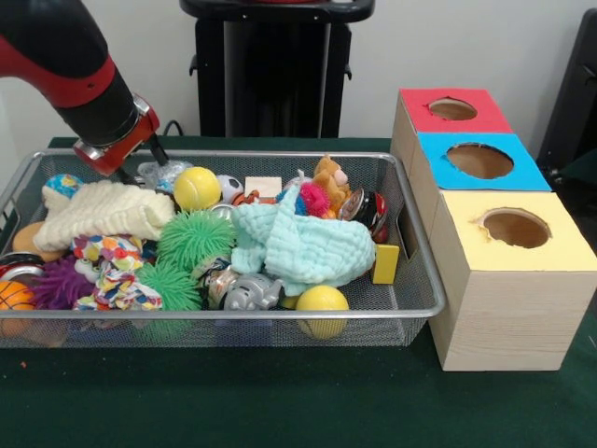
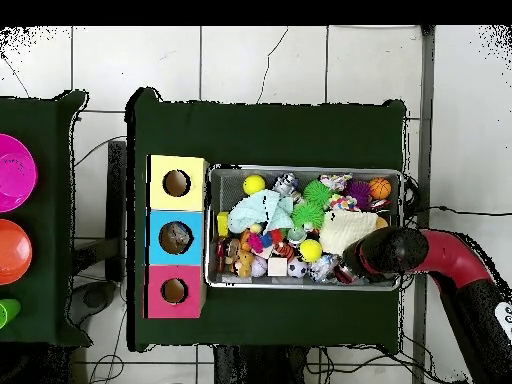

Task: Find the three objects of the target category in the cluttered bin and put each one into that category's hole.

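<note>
The silver wire-mesh bin (image 1: 224, 317) sits on the green table, full of toys; it also shows in the overhead view (image 2: 305, 170). A crinkly transparent bottle (image 1: 166, 174) lies at the bin's far left corner, partly hidden behind a white cloth (image 1: 103, 213). My gripper (image 1: 149, 163) reaches down into that corner, right at the bottle, and it is open, not holding it. In the overhead view the gripper (image 2: 350, 268) is at the bin's lower right. The blue-topped hole (image 1: 479, 161) is the middle box right of the bin; overhead something pale shows inside the hole (image 2: 177, 237).
A red-topped hole (image 1: 452, 109) and a yellow-topped hole (image 1: 515, 227) flank the blue one. The bin also holds yellow balls (image 1: 197, 188), green spiky balls (image 1: 194, 239), a mint cloth (image 1: 303, 245), a silver toy animal (image 1: 248, 294) and a crushed can (image 1: 368, 210). Coloured plates (image 2: 10, 250) sit on another table.
</note>
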`<state>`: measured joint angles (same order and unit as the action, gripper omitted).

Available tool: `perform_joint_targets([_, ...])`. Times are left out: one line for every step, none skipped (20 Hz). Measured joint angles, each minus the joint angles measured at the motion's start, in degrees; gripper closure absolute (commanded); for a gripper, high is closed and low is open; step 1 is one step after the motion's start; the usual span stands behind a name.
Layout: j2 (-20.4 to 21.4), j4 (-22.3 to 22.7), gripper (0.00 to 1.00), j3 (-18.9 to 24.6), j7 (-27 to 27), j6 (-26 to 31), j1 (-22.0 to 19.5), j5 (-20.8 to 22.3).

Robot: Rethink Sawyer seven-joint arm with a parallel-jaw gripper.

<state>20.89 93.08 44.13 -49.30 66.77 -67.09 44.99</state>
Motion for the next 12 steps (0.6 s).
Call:
perform_joint_targets([0.1,0.0,0.00,-0.1,0.0,0.0,0.4,-0.2])
perform_joint_targets([0.1,0.0,0.00,-0.1,0.0,0.0,0.6,-0.3])
perform_joint_targets([0.1,0.0,0.00,-0.1,0.0,0.0,0.7,-0.4])
perform_joint_targets([0.1,0.0,0.00,-0.1,0.0,0.0,1.0,-0.5])
perform_joint_targets([0.1,0.0,0.00,-0.1,0.0,0.0,1.2,-0.6])
perform_joint_targets([0.1,0.0,0.00,-0.1,0.0,0.0,1.5,-0.7])
perform_joint_targets([0.1,0.1,0.00,-0.1,0.0,-0.2,1.8,-0.8])
perform_joint_targets([0.1,0.2,0.00,-0.1,0.0,-0.4,2.1,-0.9])
perform_joint_targets([0.1,0.4,0.00,-0.1,0.0,-0.8,2.3,-1.1])
perform_joint_targets([0.1,0.6,0.00,-0.1,0.0,-1.2,2.5,-1.3])
perform_joint_targets([0.1,0.8,0.00,-0.1,0.0,-1.5,2.7,-1.5])
perform_joint_targets([0.1,1.1,0.00,-0.1,0.0,-2.1,2.9,-1.7])
